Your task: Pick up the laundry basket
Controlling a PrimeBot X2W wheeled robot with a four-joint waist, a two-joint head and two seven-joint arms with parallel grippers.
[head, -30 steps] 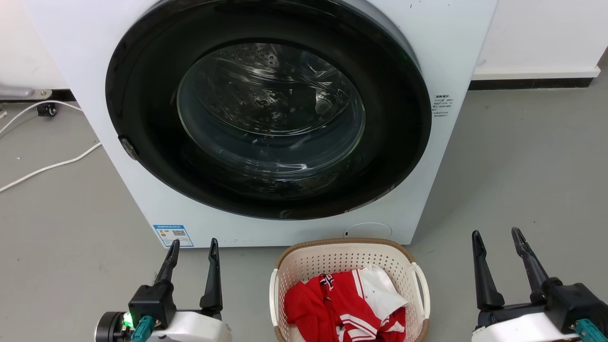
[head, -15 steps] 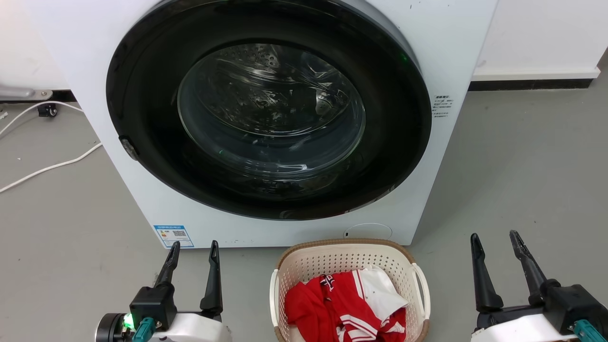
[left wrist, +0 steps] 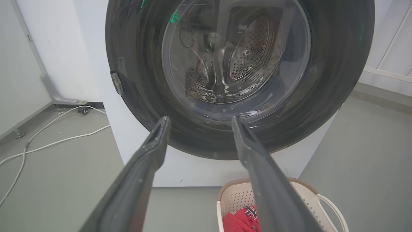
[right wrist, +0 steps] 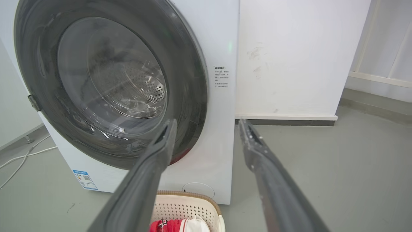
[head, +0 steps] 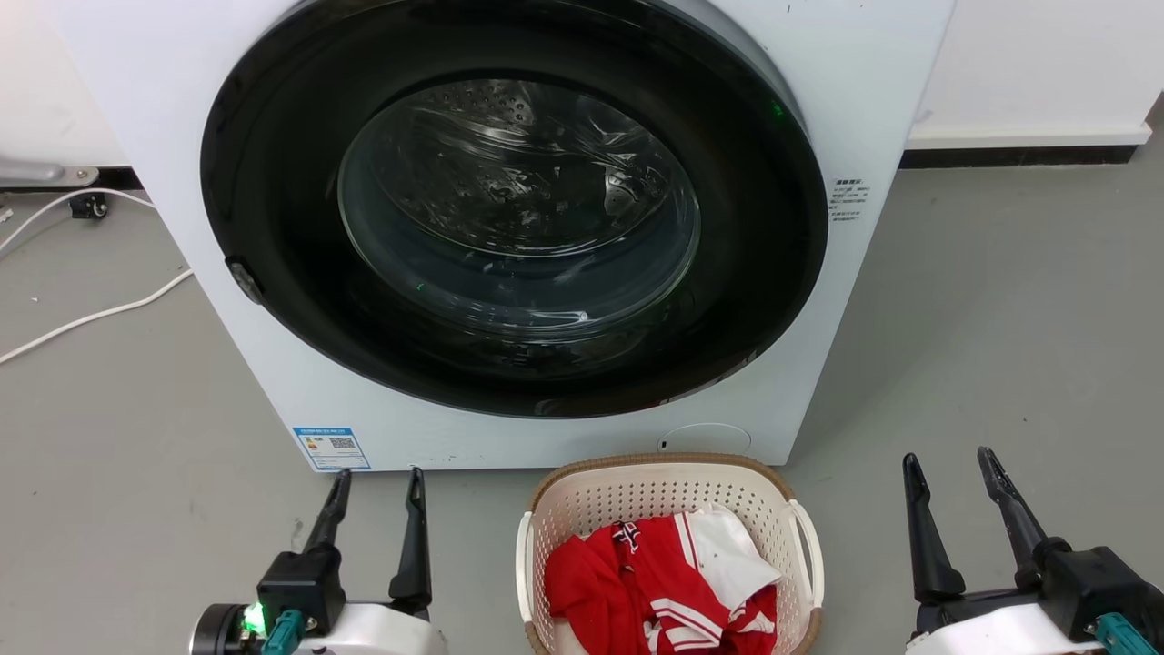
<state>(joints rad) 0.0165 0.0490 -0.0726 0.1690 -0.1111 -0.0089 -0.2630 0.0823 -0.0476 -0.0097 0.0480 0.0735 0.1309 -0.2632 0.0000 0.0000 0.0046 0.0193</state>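
Laundry basket (head: 637,498) untouched, both pincers empty
Head view: it sat on the floor (head: 136,437) against the washing machine (head: 891,91), between the left gripper (head: 380,473) and the right gripper (head: 948,455), both spread wide. Wrist views: it lay low and inboard, so each arm should likely swing inward onto a handle (head: 524,555).

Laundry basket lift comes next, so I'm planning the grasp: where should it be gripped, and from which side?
Probably by its loop handles: left gripper on the left handle, right gripper on the right handle, each from outside. The loops jut from the sides of the laundry basket, and the open grippers flank it.
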